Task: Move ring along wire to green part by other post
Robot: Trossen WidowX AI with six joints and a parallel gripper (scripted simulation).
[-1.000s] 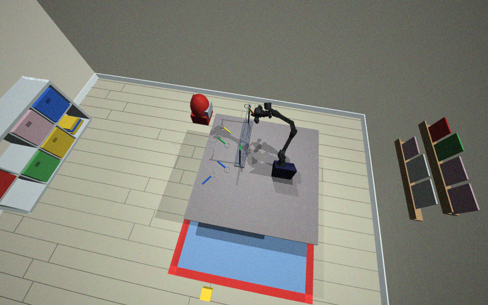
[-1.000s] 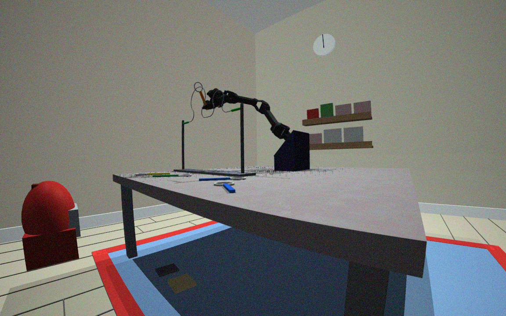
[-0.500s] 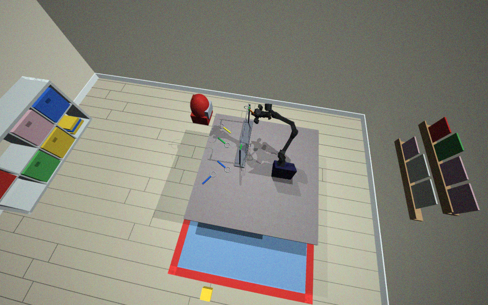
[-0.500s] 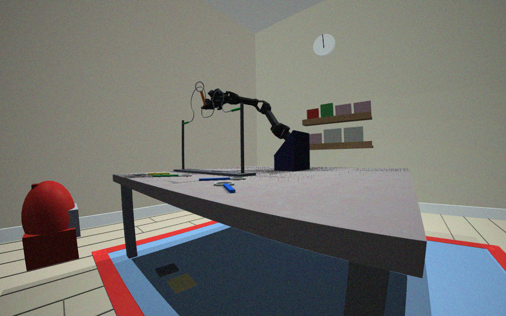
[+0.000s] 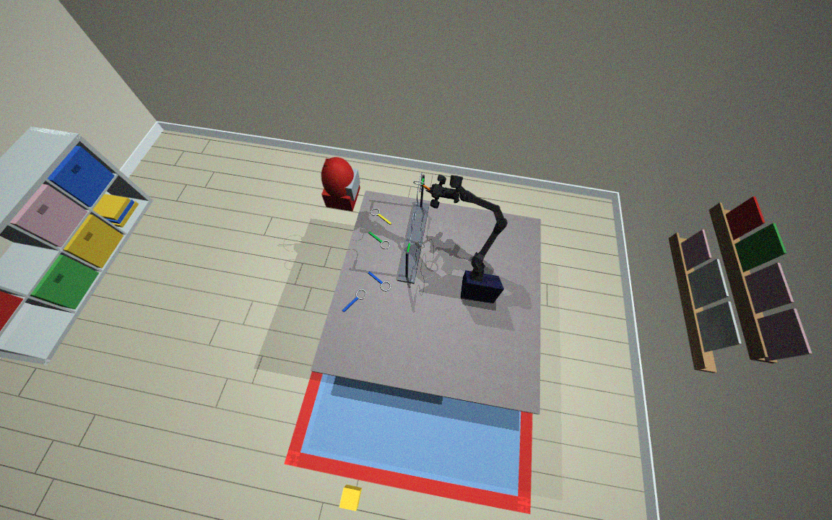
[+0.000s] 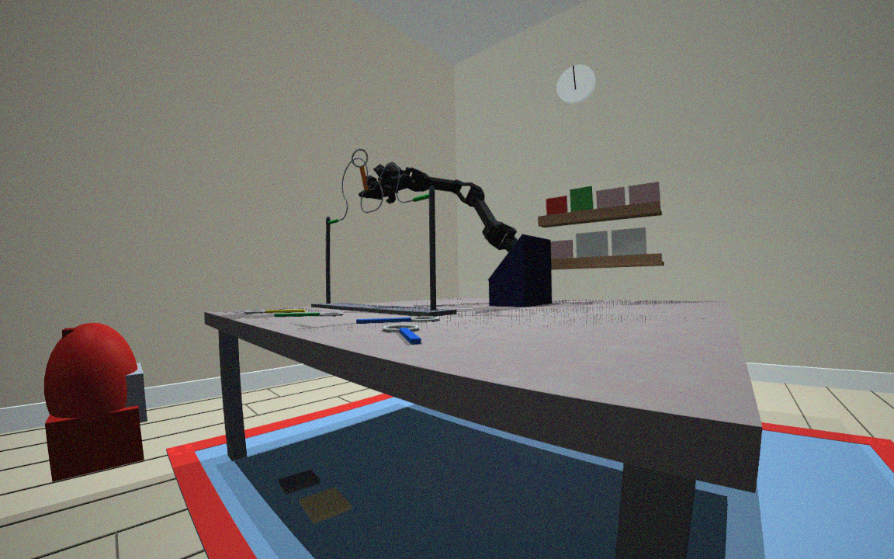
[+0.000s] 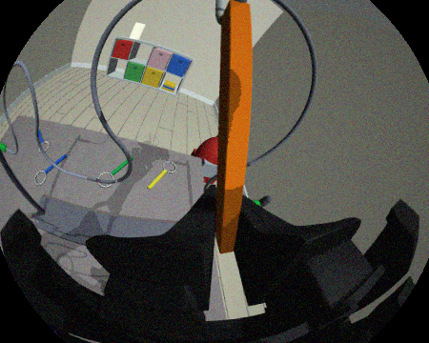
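Note:
The ring (image 6: 359, 149) is up at the top of the first arch of the thin grey wire (image 6: 343, 194) (image 7: 94, 71) and appears to be around it; whether they touch is too small to tell. Its orange handle (image 5: 427, 188) (image 6: 363, 178) (image 7: 235, 119) points down, slightly tilted. My gripper (image 5: 432, 189) (image 6: 366, 192) (image 7: 218, 190) is shut on the handle's lower part. The far post (image 6: 327, 264) has a green part (image 6: 334, 221) below the ring. The near post (image 6: 432, 250) bears the other green part (image 6: 421, 197) (image 7: 0, 146). The ring lies beyond the wrist view's top.
Wire bends hang close beside my wrist in the exterior view. A yellow-handled ring (image 5: 383, 217), a green-handled one (image 5: 375, 238) and two blue-handled ones (image 5: 375, 278) (image 5: 351, 303) lie on the table (image 5: 438, 342) (image 6: 575, 361). A red figure (image 5: 337, 175) (image 6: 91, 372) stands beyond the table.

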